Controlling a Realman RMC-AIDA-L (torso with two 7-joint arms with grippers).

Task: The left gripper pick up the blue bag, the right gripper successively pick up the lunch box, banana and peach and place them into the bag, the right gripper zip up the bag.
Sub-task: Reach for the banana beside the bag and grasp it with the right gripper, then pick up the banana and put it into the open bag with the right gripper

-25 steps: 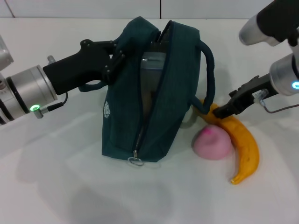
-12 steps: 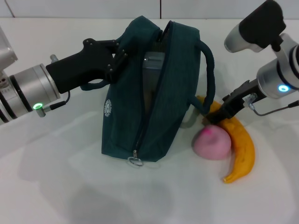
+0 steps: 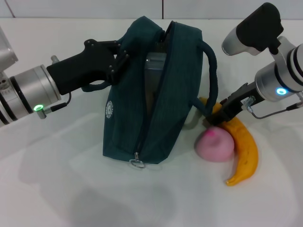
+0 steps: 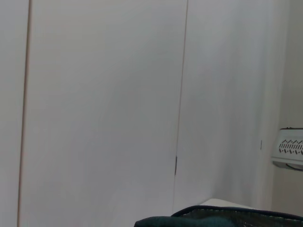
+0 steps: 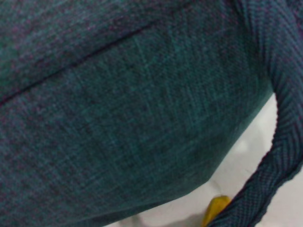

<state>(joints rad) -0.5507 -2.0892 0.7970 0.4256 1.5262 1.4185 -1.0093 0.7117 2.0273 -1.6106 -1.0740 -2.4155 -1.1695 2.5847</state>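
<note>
Left pincer (image 3: 118, 59) is clamped on the upper edge of the blue bag (image 3: 156, 94), holding it upright on the tabletop (image 3: 57, 189) with the zip open; a grey, box-like shape shows in the opening — probably the lunch box (image 3: 154, 71), already inside.

Right pincer (image 3: 214, 119) sits low at the banana's stem end, just beside the bag's handle. It looks closed on the banana (image 3: 244, 146), but the tips are partly hidden behind the handle, so the hold is a judgement.

Change over the last second: the banana's free tip has swung in toward the peach (image 3: 215, 144), most of that in the first half-second, and the right arm has rotated and drawn slightly toward the bag. The fruit moved with the pincer — consistent with a grip.

The peach lies against the banana's inner curve, between it and the bag's base. The right wrist view shows only bag fabric, the handle and a sliver of yellow.

Meaning: the banana step is under way, with lift and transfer into the bag next; peach and zipping remain.
</note>
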